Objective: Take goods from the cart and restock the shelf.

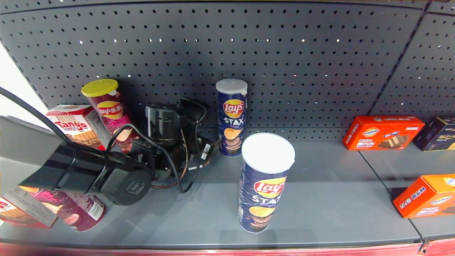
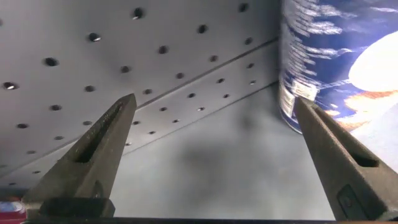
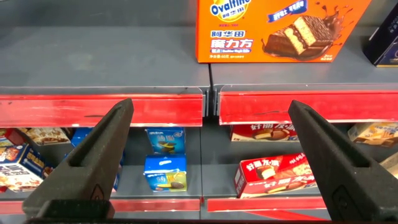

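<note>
Two tall blue chip cans stand on the grey shelf [image 1: 337, 192]: one with a white lid near the front [image 1: 265, 185], one at the back by the pegboard [image 1: 231, 117]. My left gripper [image 1: 208, 149] sits low on the shelf just left of the back can. In the left wrist view it [image 2: 214, 102] is open with nothing between its fingers, and the blue can [image 2: 336, 56] stands right beside one finger. My right gripper [image 3: 210, 104] is open and holds nothing; it faces the shelf's red front strip [image 3: 102, 109] from outside.
A red can with a yellow lid [image 1: 108, 106] and a wafer box [image 1: 76, 124] stand at the back left; another red can [image 1: 76, 209] lies under my left arm. Orange boxes [image 1: 384, 131] [image 1: 424, 195] and a dark box [image 1: 437, 133] sit on the right. Boxes [image 3: 165, 171] fill the lower shelf.
</note>
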{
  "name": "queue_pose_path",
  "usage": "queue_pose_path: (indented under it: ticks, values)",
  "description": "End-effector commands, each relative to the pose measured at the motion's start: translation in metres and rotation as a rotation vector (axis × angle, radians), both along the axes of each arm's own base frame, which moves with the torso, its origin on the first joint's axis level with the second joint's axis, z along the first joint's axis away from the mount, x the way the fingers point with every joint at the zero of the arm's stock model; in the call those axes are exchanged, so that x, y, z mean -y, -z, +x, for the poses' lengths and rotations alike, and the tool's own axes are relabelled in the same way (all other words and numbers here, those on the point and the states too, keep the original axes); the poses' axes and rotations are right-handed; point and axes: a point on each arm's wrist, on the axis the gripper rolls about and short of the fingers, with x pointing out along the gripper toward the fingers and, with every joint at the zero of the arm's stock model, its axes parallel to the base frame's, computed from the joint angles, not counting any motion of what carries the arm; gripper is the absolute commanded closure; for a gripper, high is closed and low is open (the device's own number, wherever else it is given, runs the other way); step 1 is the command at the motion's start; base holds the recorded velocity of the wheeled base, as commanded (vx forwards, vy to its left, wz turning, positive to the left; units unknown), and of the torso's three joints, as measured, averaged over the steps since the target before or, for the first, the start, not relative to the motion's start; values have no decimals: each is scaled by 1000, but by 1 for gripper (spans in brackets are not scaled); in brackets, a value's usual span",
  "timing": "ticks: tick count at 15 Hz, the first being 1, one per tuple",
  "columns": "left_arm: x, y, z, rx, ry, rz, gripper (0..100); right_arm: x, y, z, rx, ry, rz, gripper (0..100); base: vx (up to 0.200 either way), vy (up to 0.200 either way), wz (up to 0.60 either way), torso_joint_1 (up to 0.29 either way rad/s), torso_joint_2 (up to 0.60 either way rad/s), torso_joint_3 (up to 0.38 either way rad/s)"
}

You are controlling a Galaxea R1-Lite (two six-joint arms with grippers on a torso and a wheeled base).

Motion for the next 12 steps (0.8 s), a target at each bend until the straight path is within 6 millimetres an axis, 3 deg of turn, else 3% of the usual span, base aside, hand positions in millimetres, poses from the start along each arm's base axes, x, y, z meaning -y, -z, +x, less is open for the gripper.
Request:
queue_pose_path:
  ticks: [1,12]
  values:
    - [4,3,1,-5,7,4,0,0,0,0,-2,0,-1,0,0,0,0,0,0,0]
    - [17,6,0,-12,25,-21,0,0,0,0,-2,0,-1,0,0,0,0,0,0,0]
